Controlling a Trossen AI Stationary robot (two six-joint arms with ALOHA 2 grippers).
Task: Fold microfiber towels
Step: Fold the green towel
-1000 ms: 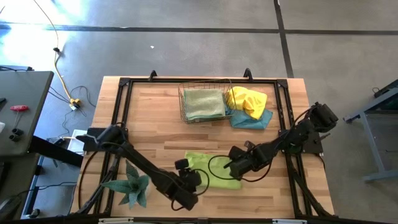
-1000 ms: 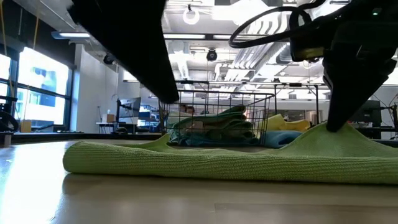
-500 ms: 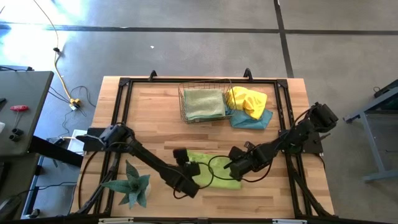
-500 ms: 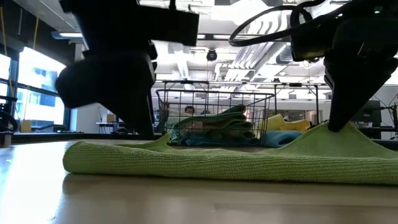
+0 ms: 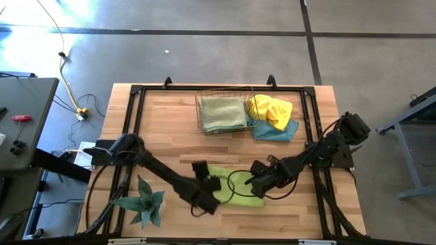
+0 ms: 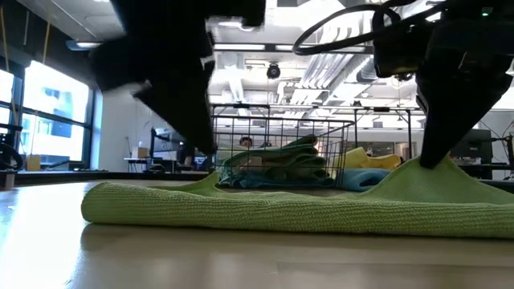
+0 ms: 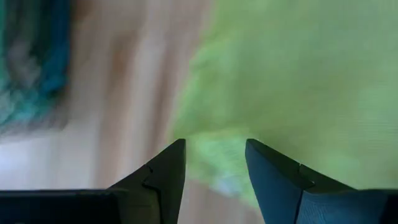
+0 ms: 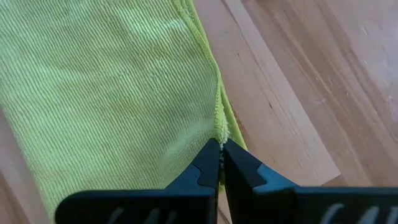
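Lime green microfiber towel [image 5: 235,188] lies flat on the near-centre of the light wooden table [image 5: 163,136]. Right gripper [image 8: 220,148] fingers pressed together, pinching the towel's edge and lifting a small peak. Left gripper [image 7: 214,155] fingers spread, over the towel's opposite end, nothing held. Pale green folded towel [image 5: 223,113] sits in the copper wire basket [image 5: 201,119]; bright yellow towel [image 5: 270,109] lies on light blue towel [image 5: 276,131] just beside the basket
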